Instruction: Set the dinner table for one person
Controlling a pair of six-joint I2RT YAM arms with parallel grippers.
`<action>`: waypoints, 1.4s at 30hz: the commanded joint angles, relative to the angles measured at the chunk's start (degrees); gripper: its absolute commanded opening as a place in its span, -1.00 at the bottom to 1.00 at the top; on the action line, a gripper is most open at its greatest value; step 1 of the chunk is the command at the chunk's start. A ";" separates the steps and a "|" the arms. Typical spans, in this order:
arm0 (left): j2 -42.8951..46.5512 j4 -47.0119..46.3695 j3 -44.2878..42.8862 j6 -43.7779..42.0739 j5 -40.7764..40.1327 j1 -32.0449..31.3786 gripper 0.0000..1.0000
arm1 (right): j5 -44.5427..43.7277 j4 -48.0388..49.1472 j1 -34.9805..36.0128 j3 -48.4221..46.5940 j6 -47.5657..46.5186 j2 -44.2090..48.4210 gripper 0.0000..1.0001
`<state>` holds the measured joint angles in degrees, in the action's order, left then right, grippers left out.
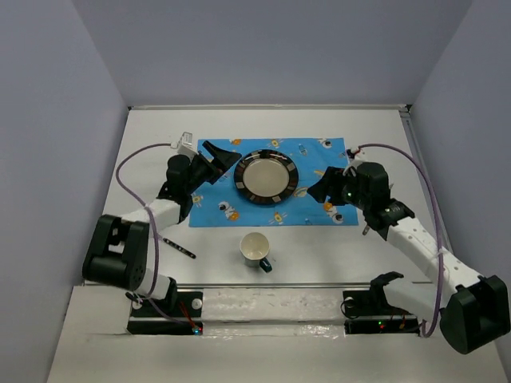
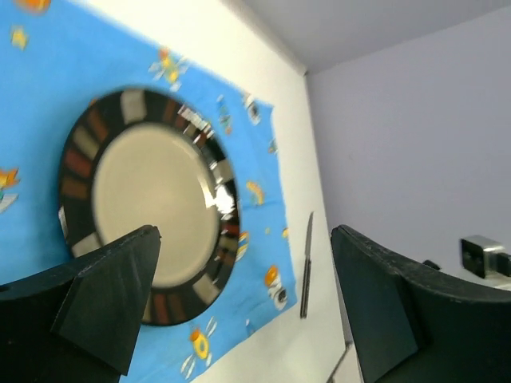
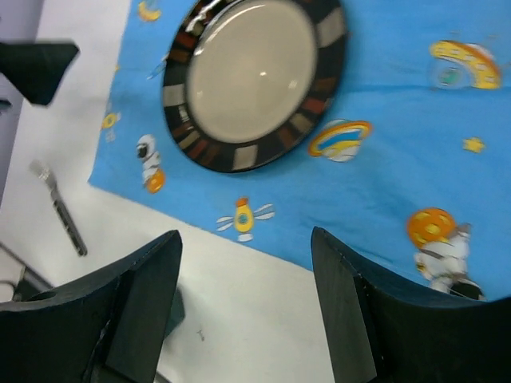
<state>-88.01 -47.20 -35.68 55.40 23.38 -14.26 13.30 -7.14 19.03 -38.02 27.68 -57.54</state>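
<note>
The counter is a matte white slab that fills the floor of the top view. Its long axis runs left to right, parallel to the row of arm bases, and its far edge lies against the back wall. The plate sits near its middle.

The plate lies flat on a blue placemat. It has a cream centre showing only bare glaze, and a dark rim broken by brown, grey and cream blocks. The placemat reaches out left and right of the plate, its long side following that of the counter. It is printed with cartoon astronauts, rockets and planets.

On the near side of the plate, off the cloth, a pale mug stands upright on bare counter. Only its light inner wall and floor show inside. Its dark handle points near and right, away from the plate.

A fork lies on a diagonal, near and left of the plate and just past the cloth's near left corner. A knife lies right of the plate on bare counter, roughly in line with the cloth's right edge.

The left tool hovers just left of the plate with its fingers spread wide and nothing between them. The right tool hangs right of the plate over the cloth. It too is parted and holds nothing.
</note>
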 commanded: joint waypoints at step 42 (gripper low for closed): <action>56.98 42.10 -6.24 -39.93 -22.41 0.37 0.98 | -24.20 -11.15 7.39 -35.62 -9.31 -20.15 -1.00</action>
<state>-33.50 -3.16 -42.50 16.71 1.19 -14.13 -2.04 -23.46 39.40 -67.83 18.87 -77.62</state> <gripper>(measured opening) 0.990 0.079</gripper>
